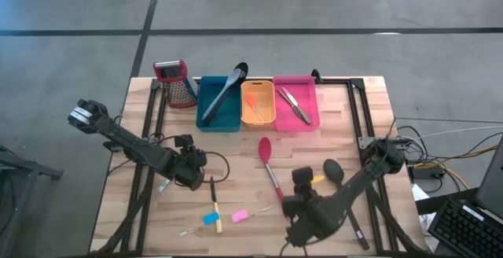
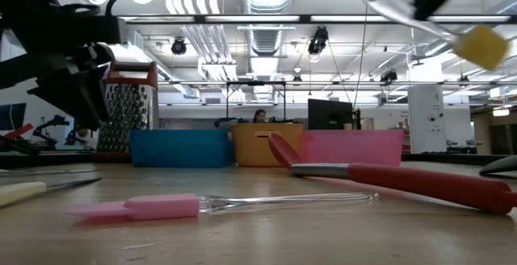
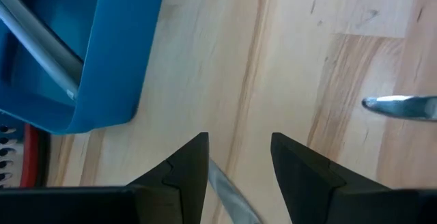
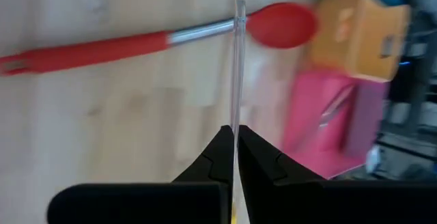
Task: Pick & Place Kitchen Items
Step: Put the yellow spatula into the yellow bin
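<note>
Lab or industrial workspace, not a home kitchen. Exposed ceiling ducts (image 2: 266, 31) and strip lights, grey concrete floor (image 1: 71, 22), monitor (image 2: 329, 114) behind the wooden table (image 1: 346, 144), person (image 2: 260, 116) seated far back.

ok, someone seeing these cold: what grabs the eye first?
The red spoon lying mid-table, in front of a back row of teal bin, orange bin and pink bin. Next, the right gripper near the front edge, shut on a clear-handled spatula with a yellow tip, held up off the table.
</note>
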Robot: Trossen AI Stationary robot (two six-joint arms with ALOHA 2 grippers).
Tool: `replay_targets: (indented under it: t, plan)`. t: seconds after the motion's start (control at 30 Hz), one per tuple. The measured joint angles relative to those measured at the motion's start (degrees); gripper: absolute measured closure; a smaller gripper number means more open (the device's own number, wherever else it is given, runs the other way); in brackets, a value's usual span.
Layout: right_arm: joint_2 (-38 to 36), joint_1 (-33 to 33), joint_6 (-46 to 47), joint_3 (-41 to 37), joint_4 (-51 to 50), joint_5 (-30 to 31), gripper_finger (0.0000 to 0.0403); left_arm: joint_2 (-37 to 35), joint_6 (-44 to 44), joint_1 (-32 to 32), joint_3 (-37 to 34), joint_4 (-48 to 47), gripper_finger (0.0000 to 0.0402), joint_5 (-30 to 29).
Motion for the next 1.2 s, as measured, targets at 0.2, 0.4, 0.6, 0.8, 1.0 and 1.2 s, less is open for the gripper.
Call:
replay_targets:
  t: [0.2, 0.4, 0.6, 0.8, 1.0, 1.2]
  plan:
    - [-2.8, -3.8, -7.2, -1.1, 0.2, 9.3, 0.0395, 0.0, 0.0, 0.0, -0.4, 1.6, 0.0239, -5.2]
    - [-6.6, -8.2, -15.1, -1.6, 2.4, 20.1, 0.0395, 0.0, 0.4, 0.0, -0.7, 4.0, 0.0239, -12.6]
    - [-13.8, -14.5, -31.2, -7.3, 19.8, 22.0, 0.0395, 0.0, 3.1, 0.0, -0.7, 8.7, 0.0239, -13.8]
    - [-23.7, -22.5, -58.1, -22.3, 53.9, 10.9, 0.0395, 0.0, 7.1, 0.0, -0.7, 13.8, 0.0239, -16.3]
    - [-32.5, -33.5, -74.5, -37.2, 78.3, -1.8, 0.0395, 0.0, 9.4, 0.1, -0.7, 17.0, 0.0239, -16.5]
    - [-35.3, -44.9, -82.3, -45.8, 90.9, -19.0, 0.0395, -0.4, 15.7, 1.6, -0.7, 23.8, 0.0239, -16.8]
